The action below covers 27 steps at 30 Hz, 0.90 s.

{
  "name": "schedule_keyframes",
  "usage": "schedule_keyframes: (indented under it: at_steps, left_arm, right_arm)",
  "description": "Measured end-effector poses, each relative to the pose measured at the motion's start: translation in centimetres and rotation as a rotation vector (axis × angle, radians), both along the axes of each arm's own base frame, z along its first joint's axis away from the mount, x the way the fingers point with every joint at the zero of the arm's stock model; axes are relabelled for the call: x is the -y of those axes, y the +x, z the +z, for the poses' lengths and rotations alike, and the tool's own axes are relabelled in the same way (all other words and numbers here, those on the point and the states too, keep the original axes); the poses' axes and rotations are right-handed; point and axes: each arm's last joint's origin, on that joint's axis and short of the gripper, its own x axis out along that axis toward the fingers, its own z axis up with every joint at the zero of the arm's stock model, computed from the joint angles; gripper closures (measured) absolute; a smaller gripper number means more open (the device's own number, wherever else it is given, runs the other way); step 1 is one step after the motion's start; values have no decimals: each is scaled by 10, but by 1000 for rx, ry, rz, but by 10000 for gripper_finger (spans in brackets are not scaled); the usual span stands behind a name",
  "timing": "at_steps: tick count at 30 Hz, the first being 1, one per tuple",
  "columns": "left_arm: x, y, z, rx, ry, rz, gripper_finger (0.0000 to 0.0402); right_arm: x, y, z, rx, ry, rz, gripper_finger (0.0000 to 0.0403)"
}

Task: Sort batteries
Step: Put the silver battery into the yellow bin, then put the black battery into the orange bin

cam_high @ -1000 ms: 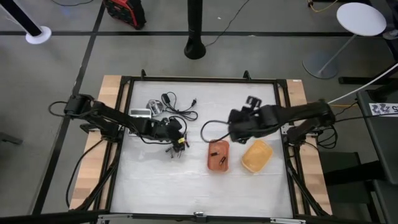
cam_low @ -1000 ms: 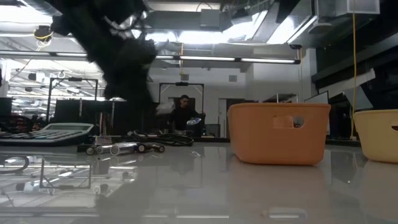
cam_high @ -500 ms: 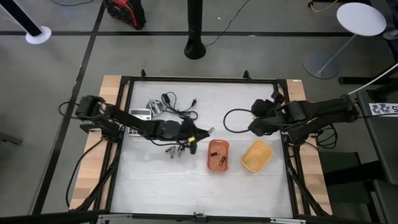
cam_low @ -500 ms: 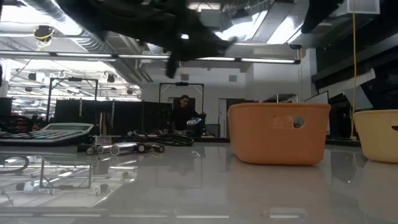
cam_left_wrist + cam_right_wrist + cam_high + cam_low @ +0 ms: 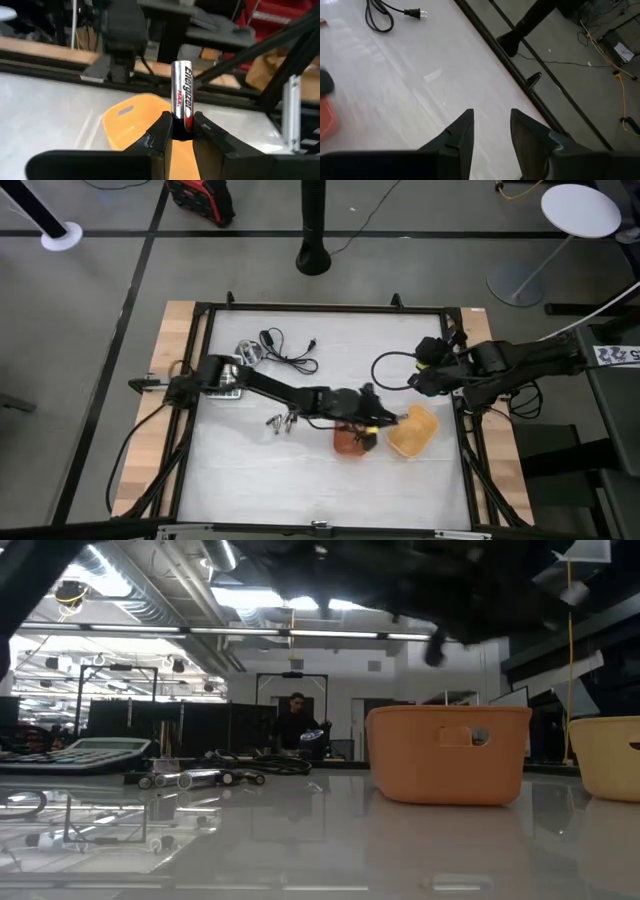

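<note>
My left gripper reaches over the orange tray, close to the yellow tray, and is shut on one battery printed "Energizer MAX". More batteries lie loose in a small cluster on the table left of the orange tray; the low view shows these batteries lying flat. My right gripper hovers open near the table's right side, and in its wrist view the right gripper has bare table under it. What lies inside the orange tray is hidden by my left arm. My left gripper pinches the battery by its lower end between the two fingertips. The battery stands out past the fingertips in line with the fingers, most of its length free. It is lifted clear of the table and both trays.
A black cable with a plug lies at the far left of the table, next to a small silvery thing. The grey calculator sits at the left edge, partly under my left arm. The black frame rims the table.
My left gripper has risen from the battery cluster and swung toward the table's right, carrying the battery to a spot over the orange tray, close to the yellow one. My right gripper has drawn back toward the right edge.
</note>
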Motion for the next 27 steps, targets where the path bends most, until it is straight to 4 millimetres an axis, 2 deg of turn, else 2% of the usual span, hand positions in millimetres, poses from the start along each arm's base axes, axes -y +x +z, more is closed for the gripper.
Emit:
schedule_keyframes:
  at_steps: [5,10,15,23,25,27]
  left_arm:
    - [5,27,-26,-54,2,-25,347]
    - [8,34,-45,-81,1,-49,346]
    - [11,33,-45,-88,36,-65,331]
    - [17,32,-46,-93,75,-85,260]
    - [16,30,-42,-124,76,-84,252]
    - [11,25,-29,-190,94,-83,248]
  right_arm:
    - [2,-8,-1,16,3,1,281]
    - [3,-11,-7,5,0,1,281]
    - [2,-9,-14,-8,-3,2,281]
    - [1,-5,-23,-1,1,4,281]
    - [1,-3,-24,18,6,4,281]
    - [0,1,-27,46,13,8,281]
